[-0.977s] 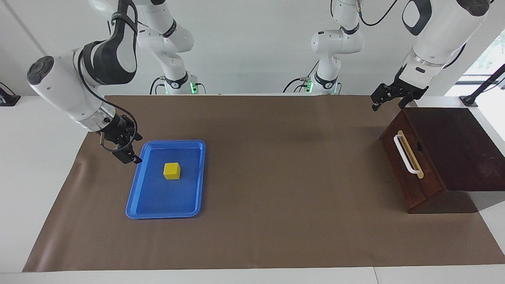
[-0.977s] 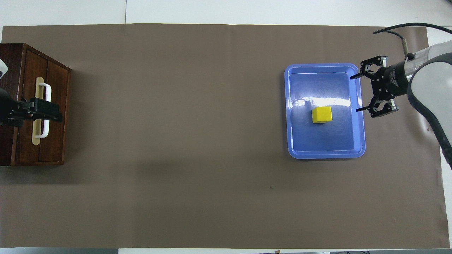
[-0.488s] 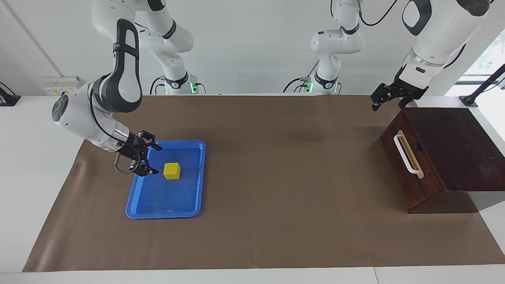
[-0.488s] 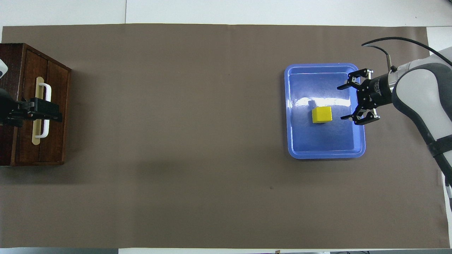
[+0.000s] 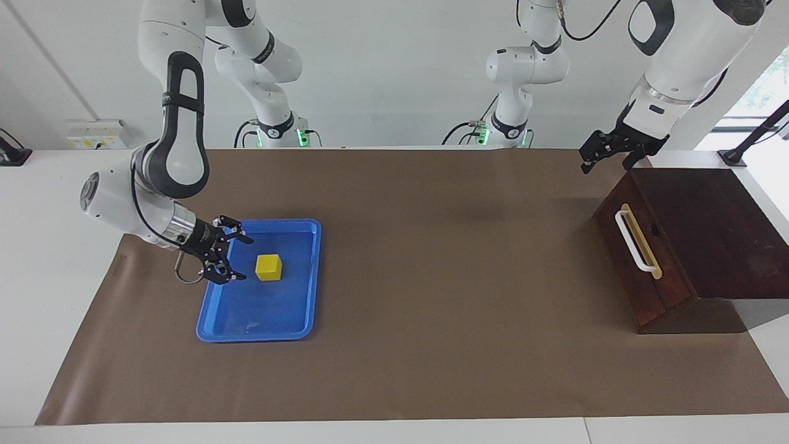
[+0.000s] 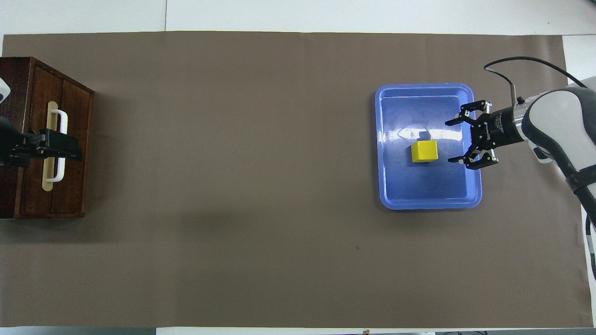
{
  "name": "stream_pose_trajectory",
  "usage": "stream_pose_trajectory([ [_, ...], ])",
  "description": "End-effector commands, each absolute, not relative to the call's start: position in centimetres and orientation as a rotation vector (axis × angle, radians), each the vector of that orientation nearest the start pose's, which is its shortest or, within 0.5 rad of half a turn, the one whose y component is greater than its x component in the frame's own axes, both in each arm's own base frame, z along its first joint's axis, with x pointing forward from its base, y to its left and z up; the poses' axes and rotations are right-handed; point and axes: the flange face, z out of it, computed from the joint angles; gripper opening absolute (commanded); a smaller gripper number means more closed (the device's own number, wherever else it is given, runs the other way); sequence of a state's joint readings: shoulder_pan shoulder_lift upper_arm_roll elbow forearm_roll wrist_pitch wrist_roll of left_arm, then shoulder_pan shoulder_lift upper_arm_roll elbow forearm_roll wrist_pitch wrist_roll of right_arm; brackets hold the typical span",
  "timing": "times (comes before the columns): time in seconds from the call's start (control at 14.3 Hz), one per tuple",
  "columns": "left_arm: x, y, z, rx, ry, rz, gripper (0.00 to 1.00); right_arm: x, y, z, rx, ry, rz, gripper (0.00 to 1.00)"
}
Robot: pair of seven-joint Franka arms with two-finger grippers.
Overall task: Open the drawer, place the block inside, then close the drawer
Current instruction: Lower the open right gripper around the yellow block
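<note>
The yellow block (image 5: 269,266) (image 6: 424,151) sits in a blue tray (image 5: 259,336) (image 6: 428,204). My right gripper (image 5: 242,259) (image 6: 449,142) hangs open and low over the tray. It points steeply down, tilted toward the block, which lies just off its fingertips, untouched. The dark wooden drawer (image 5: 641,271) (image 6: 74,116) is shut in its box at the left arm's end of the table. Its white handle (image 5: 635,240) (image 6: 63,121) faces the tray. My left gripper (image 5: 605,165) (image 6: 70,148) waits open in the air above the box, touching nothing.
A brown mat (image 5: 431,277) covers the table between tray and drawer box. The white table edge shows around it. Two further robot arms stand at the robots' end of the table.
My right gripper has swung from outside the tray's rim to over the tray, lower and close to the block, staying open. The left arm, block and drawer have not moved.
</note>
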State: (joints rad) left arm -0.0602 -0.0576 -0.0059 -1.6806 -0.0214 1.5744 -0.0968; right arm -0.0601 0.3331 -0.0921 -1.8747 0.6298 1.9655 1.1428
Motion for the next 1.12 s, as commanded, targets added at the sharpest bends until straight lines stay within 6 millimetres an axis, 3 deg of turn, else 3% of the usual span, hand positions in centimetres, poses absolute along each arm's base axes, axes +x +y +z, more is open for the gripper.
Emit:
stream_pose_trajectory([
  [0.0, 52.6, -3.5, 60.6, -3.158, -0.057, 0.073, 1.0, 59.6, -5.6, 30.9, -1.872, 1.913, 0.58, 1.0],
  [1.05, 52.6, -3.5, 60.6, -3.158, -0.057, 0.073, 1.0, 58.3, -4.8, 27.6, -1.888, 1.875, 0.525, 1.0],
])
